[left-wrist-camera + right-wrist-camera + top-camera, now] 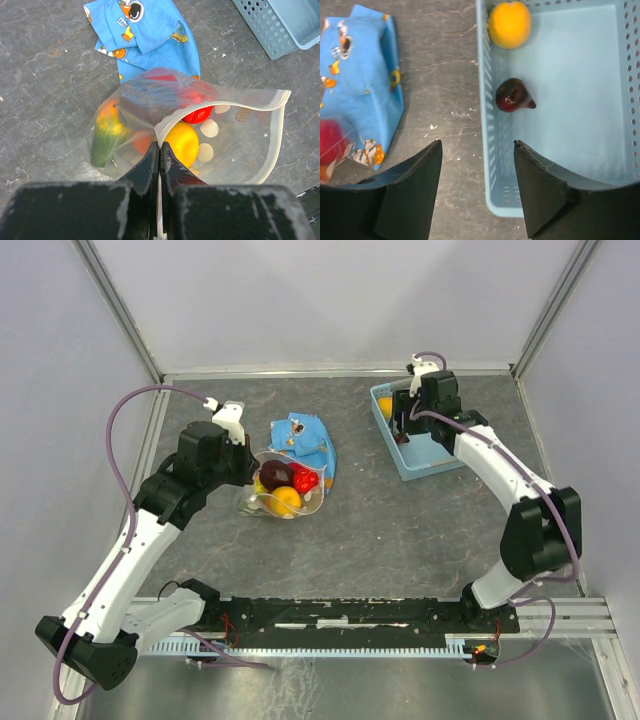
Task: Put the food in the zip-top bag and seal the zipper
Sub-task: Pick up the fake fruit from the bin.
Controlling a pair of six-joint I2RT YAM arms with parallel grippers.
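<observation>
Blue patterned cloth, light-blue basket

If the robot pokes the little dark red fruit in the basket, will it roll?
Probably: the dark red fruit looks rounded with a pointed end, so it may roll crookedly. Its shiny skin might slip. The basket wall would likely stop it.

No text, label, brand, number or sign can be read in any view. The cloth carries only cartoon pictures. The bag just beside it shows only pale round dots. Neither bears letters or figures.
</observation>
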